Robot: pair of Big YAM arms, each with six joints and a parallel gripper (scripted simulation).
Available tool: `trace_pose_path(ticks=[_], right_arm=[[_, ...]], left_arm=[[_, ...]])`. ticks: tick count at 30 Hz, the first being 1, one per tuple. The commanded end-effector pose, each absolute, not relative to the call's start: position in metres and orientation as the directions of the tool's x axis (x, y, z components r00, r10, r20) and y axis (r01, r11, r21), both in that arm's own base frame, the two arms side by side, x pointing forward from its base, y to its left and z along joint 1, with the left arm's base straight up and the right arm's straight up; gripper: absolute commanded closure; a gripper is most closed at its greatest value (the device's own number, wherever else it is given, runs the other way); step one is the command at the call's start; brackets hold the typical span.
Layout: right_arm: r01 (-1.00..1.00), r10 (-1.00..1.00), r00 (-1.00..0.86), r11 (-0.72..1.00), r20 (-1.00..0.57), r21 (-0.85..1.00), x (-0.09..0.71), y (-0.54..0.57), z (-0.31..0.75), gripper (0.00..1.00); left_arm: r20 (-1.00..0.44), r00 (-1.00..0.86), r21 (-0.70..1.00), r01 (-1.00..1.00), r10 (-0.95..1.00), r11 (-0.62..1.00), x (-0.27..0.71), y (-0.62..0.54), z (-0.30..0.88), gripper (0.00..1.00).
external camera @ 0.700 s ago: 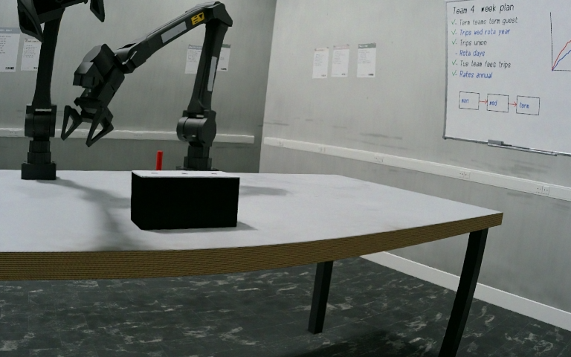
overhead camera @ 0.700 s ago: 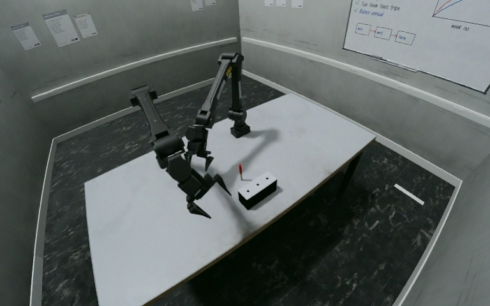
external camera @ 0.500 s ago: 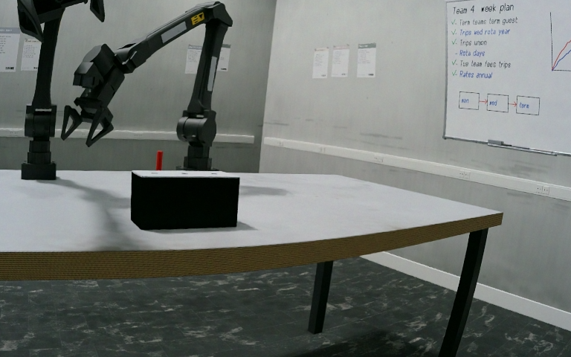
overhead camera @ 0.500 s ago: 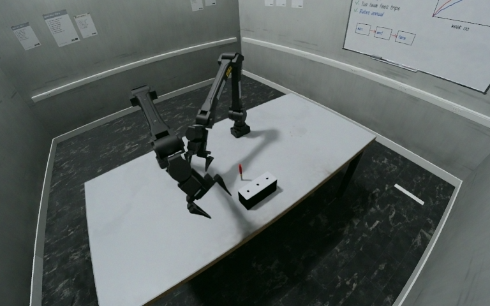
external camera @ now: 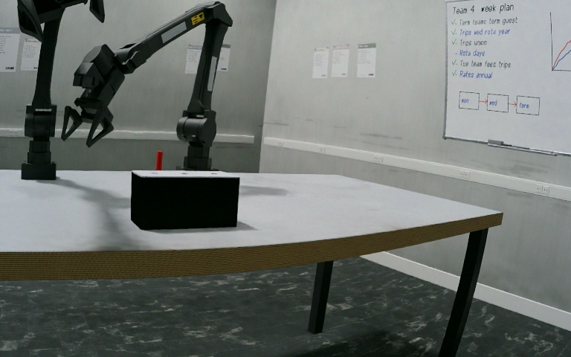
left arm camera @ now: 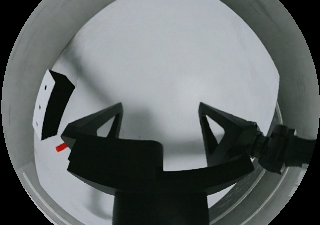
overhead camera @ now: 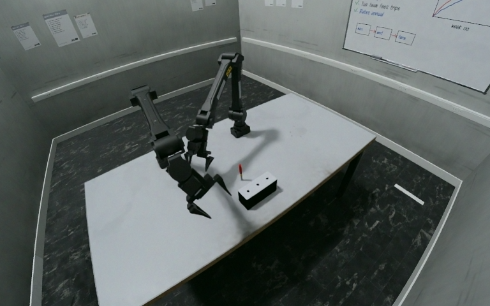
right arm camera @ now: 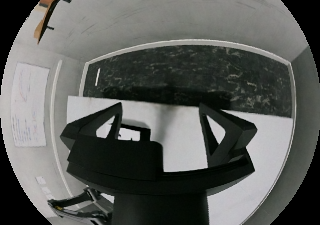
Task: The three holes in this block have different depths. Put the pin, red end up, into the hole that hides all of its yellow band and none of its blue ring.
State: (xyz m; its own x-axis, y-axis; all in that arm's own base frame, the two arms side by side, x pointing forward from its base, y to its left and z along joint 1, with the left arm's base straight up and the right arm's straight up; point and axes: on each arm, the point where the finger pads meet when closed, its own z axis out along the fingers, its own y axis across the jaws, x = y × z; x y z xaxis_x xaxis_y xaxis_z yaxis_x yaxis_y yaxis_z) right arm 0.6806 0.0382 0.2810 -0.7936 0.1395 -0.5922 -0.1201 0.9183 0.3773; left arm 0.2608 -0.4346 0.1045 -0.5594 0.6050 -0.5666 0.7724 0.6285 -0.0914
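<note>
Below the spread fingers of my left tool (overhead camera: 198, 166) (external camera: 76, 141) (left arm camera: 161, 104) and off to one side, the block (overhead camera: 257, 189) (external camera: 184, 201) (left arm camera: 59, 105) (right arm camera: 131, 134) sits on the bench (overhead camera: 316, 125) (external camera: 346, 194) (left arm camera: 160, 45) (right arm camera: 185, 145), with its three holes (overhead camera: 257, 184) (external camera: 184, 173) (left arm camera: 40, 107) in a row along the pale top face. I see no pin in any of them; their depths I cannot tell from here. The block's long axis runs level along the row of holes, and its sides are black. The pin (overhead camera: 240, 169) (external camera: 159, 160) (left arm camera: 61, 147) stands by itself on the bench, near the block, between it and the arms' side, well apart from my left tool's fingertips. Its long axis is upright, red end up, with a thin yellowish part lower down; the blue ring is too small for me to make out. In my left wrist view, block and pin both lie beyond the left-hand finger. My right tool (overhead camera: 220, 206) (external camera: 71, 30) (right arm camera: 160, 106) hangs higher over the bench, also spread, with nothing between its fingers; from its wrist, the block shows partly behind the left-hand finger. My left tool grips nothing either.
</note>
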Motion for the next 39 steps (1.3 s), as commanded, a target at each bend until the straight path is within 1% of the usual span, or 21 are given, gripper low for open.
trace_pose_path(ticks=[1, 5, 11, 13, 15, 17, 21, 26, 31, 34, 35, 39], right_arm=[[-0.232, 0.012, -0.792, 0.919, -0.611, 0.319, 0.674, 0.06, 0.272, 0.0], [-0.48, -0.266, -0.739, 0.852, -0.619, 0.207, 0.654, 0.118, 0.241, 0.0], [-0.723, -0.526, -0.581, 0.685, -0.622, 0.096, 0.627, 0.186, 0.221, 0.0], [-0.723, -0.526, -0.581, 0.685, -0.622, 0.096, 0.627, 0.186, 0.221, 0.0], [-0.795, -0.607, -0.505, 0.604, -0.614, 0.057, 0.615, 0.206, 0.211, 0.0], [-0.874, -0.695, -0.406, 0.485, -0.593, 0.031, 0.591, 0.235, 0.19, 0.0], [-0.946, -0.772, -0.261, 0.323, -0.58, -0.004, 0.563, 0.274, 0.176, 0.0], [-0.967, -0.79, -0.203, 0.254, -0.578, -0.008, 0.548, 0.296, 0.171, 0.0], [-0.957, -0.773, -0.228, 0.29, -0.592, -0.011, 0.554, 0.291, 0.185, 0.0], [-0.931, -0.722, -0.252, 0.362, -0.644, -0.04, 0.57, 0.283, 0.227, 0.0], [-0.92, -0.702, -0.276, 0.392, -0.656, -0.033, 0.573, 0.278, 0.234, 0.0], [-0.806, -0.598, -0.483, 0.59, -0.639, 0.057, 0.559, 0.227, 0.218, 0.0]], left_arm=[[-0.585, -0.525, -0.059, 0.788, 0.618, 0.613, 0.274, -0.421, 0.116, 0.0], [-0.576, -0.504, -0.023, 0.798, 0.644, 0.603, 0.303, -0.376, 0.117, 0.0], [-0.583, -0.49, 0.002, 0.797, 0.648, 0.604, 0.334, -0.327, 0.126, 0.0], [-0.583, -0.49, 0.002, 0.797, 0.648, 0.604, 0.334, -0.327, 0.126, 0.0], [-0.581, -0.481, 0.015, 0.801, 0.657, 0.599, 0.341, -0.31, 0.126, 0.0], [-0.579, -0.48, 0.023, 0.799, 0.659, 0.601, 0.349, -0.284, 0.126, 0.0], [-0.589, -0.488, 0.023, 0.786, 0.644, 0.618, 0.361, -0.253, 0.132, 0.0], [-0.602, -0.504, 0.012, 0.77, 0.619, 0.638, 0.367, -0.24, 0.137, 0.0], [-0.591, -0.513, 0.003, 0.771, 0.623, 0.637, 0.366, -0.244, 0.131, 0.0], [-0.592, -0.512, 0.004, 0.771, 0.622, 0.637, 0.366, -0.244, 0.131, 0.0], [-0.592, -0.512, 0.004, 0.771, 0.622, 0.637, 0.366, -0.244, 0.131, 0.0], [-0.592, -0.512, 0.004, 0.771, 0.622, 0.637, 0.366, -0.244, 0.131, 0.0]])
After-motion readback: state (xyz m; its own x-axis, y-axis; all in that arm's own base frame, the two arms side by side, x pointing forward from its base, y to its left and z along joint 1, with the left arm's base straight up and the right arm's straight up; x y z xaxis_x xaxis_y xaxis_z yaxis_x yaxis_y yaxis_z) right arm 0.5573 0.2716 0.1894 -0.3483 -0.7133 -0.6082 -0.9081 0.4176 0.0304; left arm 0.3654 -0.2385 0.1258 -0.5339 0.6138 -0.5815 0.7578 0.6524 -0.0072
